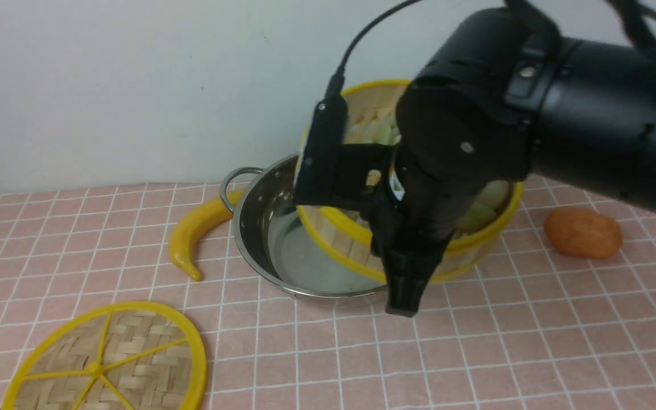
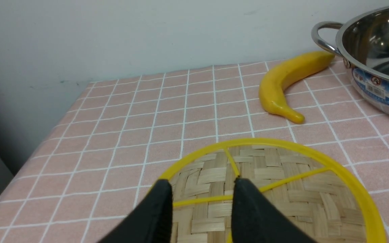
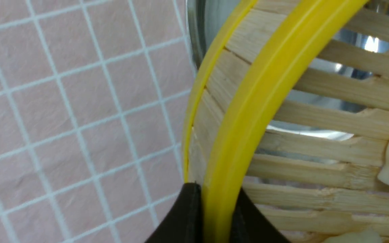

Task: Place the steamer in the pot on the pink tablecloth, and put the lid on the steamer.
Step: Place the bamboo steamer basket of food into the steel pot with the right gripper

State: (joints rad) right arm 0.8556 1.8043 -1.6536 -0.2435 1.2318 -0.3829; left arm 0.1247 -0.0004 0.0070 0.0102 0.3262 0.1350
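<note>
**Tilted steamer may snag the pot rim**

Near left, the lid lies flat on the pink tablecloth. Only the left wrist view shows our left gripper, spread apart above its hub. Farther off, our right gripper is clamped on the steamer wall, a grip only the right wrist view shows. The basket hangs tilted over the right side of the pot. We judge it could catch that rim or spill its dumplings.

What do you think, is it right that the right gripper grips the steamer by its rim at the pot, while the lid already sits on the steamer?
Not quite. The right gripper does grip the steamer by its rim at the pot, but the lid is not on it: the front view shows it lying flat on the pink tablecloth.
</note>
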